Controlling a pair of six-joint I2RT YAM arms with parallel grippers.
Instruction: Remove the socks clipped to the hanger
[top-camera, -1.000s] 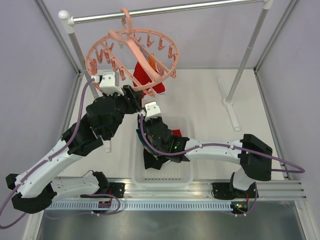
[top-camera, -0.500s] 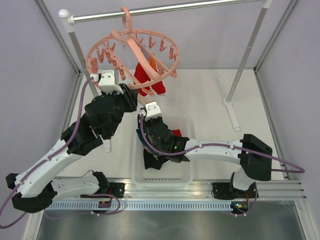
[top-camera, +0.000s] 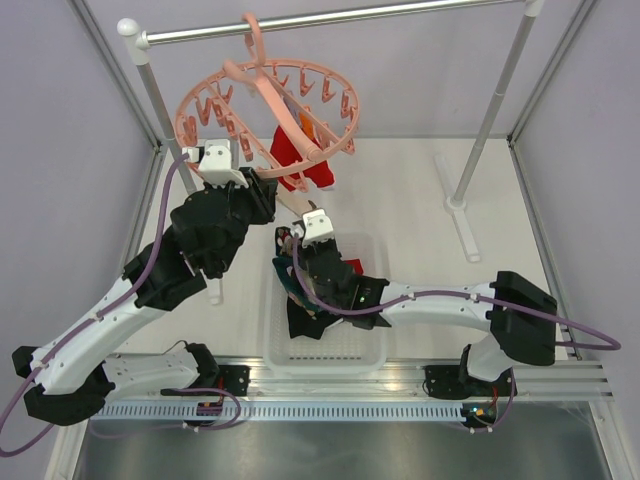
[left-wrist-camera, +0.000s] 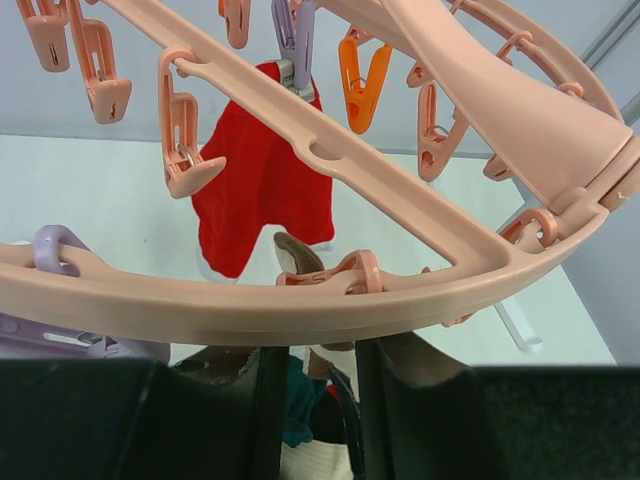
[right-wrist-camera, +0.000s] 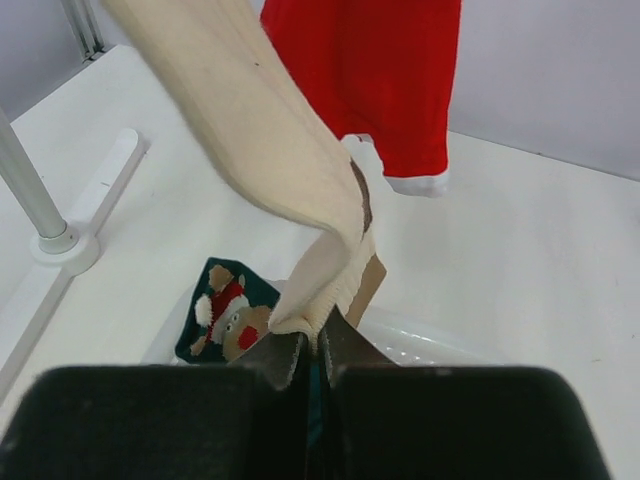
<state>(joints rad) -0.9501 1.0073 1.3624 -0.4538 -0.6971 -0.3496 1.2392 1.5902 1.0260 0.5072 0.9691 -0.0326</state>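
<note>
The right claw (right-wrist-camera: 312, 345) has just slid away from the hanger (left-wrist-camera: 300, 310), out over the basket (top-camera: 372, 345). It is clamped tight on the end of the beige sock (right-wrist-camera: 260, 150). That sock now runs in a taut slant from the pinch up and back toward the ring. Its top end goes out of the wrist view, but I'd say the clip hasn't let go yet, so this is the pull that should free it.

The left claw (left-wrist-camera: 312, 355) has barely budged. Its fingers have just closed on the ring's near edge, where it looks placed to brace the ring.

Counting up: one hanger. Two socks hang on it, the beige one and a red sock (right-wrist-camera: 380, 80) straight ahead of the right claw. Below that claw, in the basket, there's one teal sock (right-wrist-camera: 225, 310) with a reindeer face. Dark and red fabric lies there too, but the arm hides how many pieces.
</note>
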